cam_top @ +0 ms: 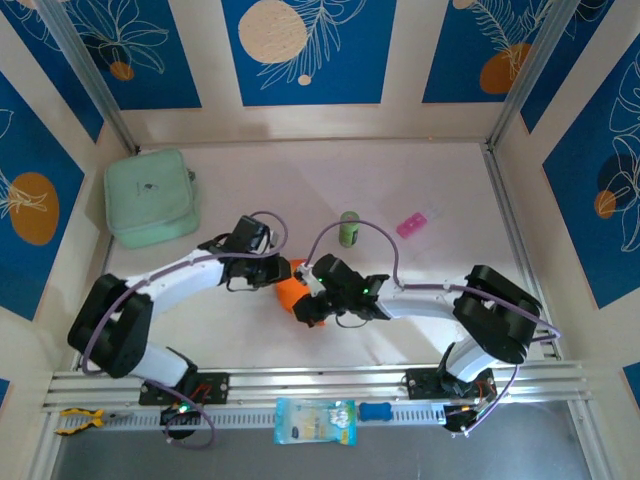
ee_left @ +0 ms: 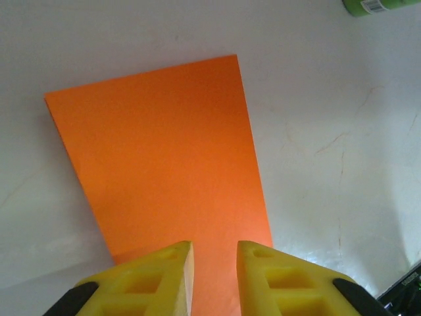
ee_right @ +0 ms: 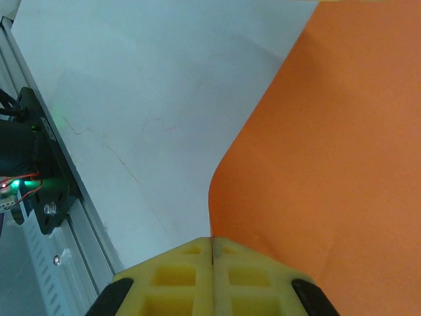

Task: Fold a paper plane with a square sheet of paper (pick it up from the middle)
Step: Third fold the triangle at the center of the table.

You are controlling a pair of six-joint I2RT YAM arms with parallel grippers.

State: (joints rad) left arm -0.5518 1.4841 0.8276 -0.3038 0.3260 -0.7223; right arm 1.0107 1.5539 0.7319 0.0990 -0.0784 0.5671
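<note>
orange square sheet of paper (ee_left: 164, 164), early fold: right gripper (ee_right: 212, 249) clamps its edge, left gripper (ee_left: 215, 255) apart, should press the crease next.

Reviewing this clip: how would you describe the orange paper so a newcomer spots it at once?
On the white table, go to the front middle, where the left gripper and right gripper meet. The square sheet of paper lies there, partly covered by them. It is thin and bright orange, unlike the small green can and pink packet farther back.
</note>
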